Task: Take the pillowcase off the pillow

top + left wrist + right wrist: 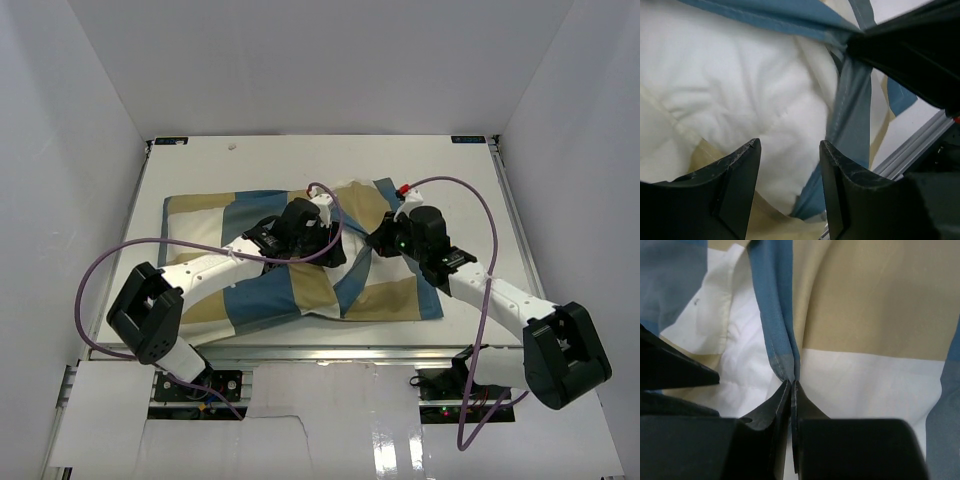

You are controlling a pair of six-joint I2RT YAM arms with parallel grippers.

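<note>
The checked pillowcase [290, 290] lies spread across the table, with the pillow inside it. In the left wrist view the white pillow [740, 85] shows through the case's opening, with a blue hem [855, 110] beside it. My left gripper [790, 145] is open, its fingers astride the pillow's surface at the opening [335, 250]. My right gripper [791, 383] is shut on a blue fold of the pillowcase [775, 315], close beside the left one [378, 235]. White pillow fabric [747, 340] shows left of that fold.
The white table [250, 160] is boxed in by white walls at the left, back and right. An aluminium rail [910, 150] runs along the table's near edge. Purple cables [110, 260] loop from both arms over the cloth.
</note>
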